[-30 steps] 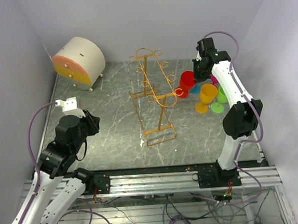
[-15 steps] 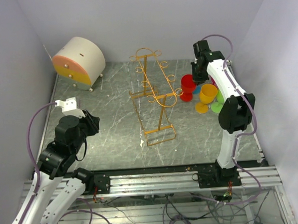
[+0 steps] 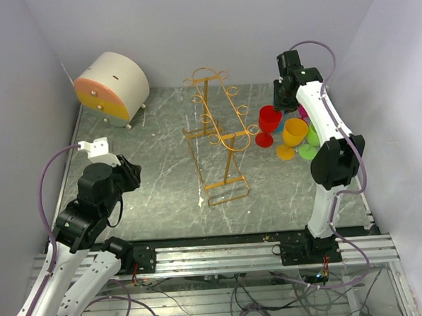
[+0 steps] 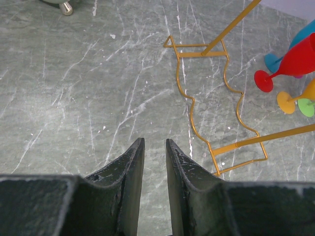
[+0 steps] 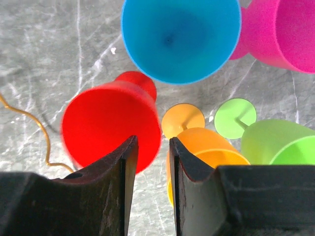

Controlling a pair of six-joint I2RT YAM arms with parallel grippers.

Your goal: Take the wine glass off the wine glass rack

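The golden wire rack stands mid-table with no glass on its hooks; its base also shows in the left wrist view, and a bit of wire shows in the right wrist view. The red wine glass stands upright on the table just right of the rack. It looks blurred in the right wrist view. My right gripper hovers just above it, slightly open and empty. My left gripper rests at the near left, its jaws close together and empty.
Orange, green, pink and blue glasses cluster at the right, close to the red one. A round cream and orange drawer box sits at the far left. Walls close in on the left, right and back sides.
The red glass went down from the right gripper's hold onto the table beside the rack. The right gripper has let go and drawn back slightly. The left arm has not moved.
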